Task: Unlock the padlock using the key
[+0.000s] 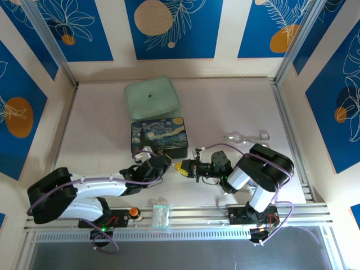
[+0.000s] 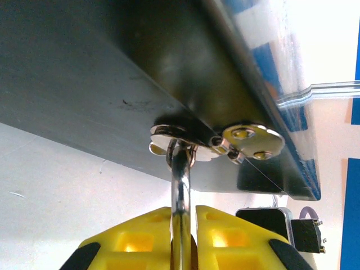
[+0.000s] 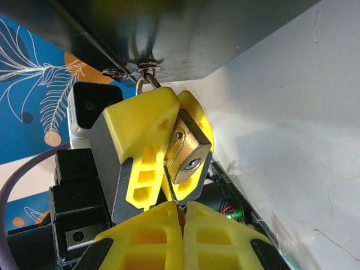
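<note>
At the front latch [image 2: 247, 140] of the painted box [image 1: 158, 136] hangs one padlock [image 3: 188, 152], its shackle [image 3: 145, 83] through the latch and its long axis running from the box toward my right wrist, keyhole end facing it. My left gripper [image 2: 181, 225], reaching in from the left, is clamped on the padlock. My right gripper [image 3: 183, 228], arm bent in from the right, pinches one key [image 3: 169, 185], edge-on, tip just beside the keyhole.

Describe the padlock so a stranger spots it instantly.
Find the central starry-night painted box, before the green case. At its near side the left gripper pinches the padlock, hung from the box's latch. It is the brass block with a round keyhole and silver shackle, unlike the yellow fingers around it.
</note>
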Tool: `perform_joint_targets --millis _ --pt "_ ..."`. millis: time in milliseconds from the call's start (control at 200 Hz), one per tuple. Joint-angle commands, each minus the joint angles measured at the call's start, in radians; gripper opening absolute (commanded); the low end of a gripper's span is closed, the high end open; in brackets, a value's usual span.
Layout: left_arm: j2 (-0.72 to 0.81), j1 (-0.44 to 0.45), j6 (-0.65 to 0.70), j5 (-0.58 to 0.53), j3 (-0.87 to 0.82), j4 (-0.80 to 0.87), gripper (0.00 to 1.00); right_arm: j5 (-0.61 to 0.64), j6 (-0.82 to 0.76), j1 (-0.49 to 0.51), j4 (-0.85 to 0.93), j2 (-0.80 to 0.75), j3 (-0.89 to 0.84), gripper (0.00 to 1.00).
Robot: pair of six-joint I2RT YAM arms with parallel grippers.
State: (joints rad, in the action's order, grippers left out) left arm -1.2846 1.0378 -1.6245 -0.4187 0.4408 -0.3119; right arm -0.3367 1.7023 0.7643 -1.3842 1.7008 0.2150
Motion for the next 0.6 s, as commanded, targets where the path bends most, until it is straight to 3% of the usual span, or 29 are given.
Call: perform_joint_targets --millis 0,595 --pt "0.005 -0.007 0.013 -0.007 0.049 -0.055 0.0 0.012 -0.014 0.005 -0.018 0.017 0.001 0.0" --pt "0.011 -0.007 -0.001 -0.026 0.045 -0.026 0.0 0.032 -0.004 -0.004 -0.007 0.003 -0.028 0.0"
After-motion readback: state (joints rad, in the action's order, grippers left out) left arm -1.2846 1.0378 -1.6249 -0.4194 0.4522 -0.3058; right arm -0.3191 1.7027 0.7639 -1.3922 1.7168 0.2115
